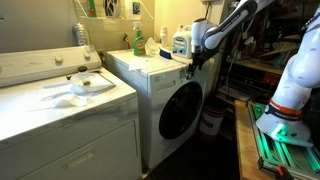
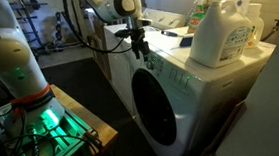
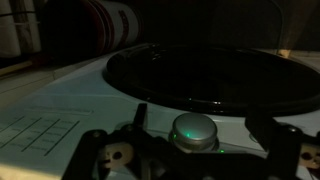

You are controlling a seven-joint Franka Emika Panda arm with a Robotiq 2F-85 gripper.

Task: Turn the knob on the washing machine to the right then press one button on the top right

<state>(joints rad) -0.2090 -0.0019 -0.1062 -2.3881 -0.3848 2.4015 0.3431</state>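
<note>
Wrist view: knob (image 3: pixel 194 131) axis toward camera

The washing machine (image 1: pixel 150 80) is plain white, its door (image 1: pixel 180 110) glass near-black with a black ring. The knob (image 3: pixel 194 131) between the black jaws looks silvery with a green glow, I think. There's a faint grid pattern on the panel (image 3: pixel 40 132) beside them.

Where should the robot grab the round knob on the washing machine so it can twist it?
Grip the knob by its curved rim, a finger on each opposite side. Come straight at the front of the washing machine, since the knob is a short round stub sticking out of that panel. The open tool faces it.
</note>
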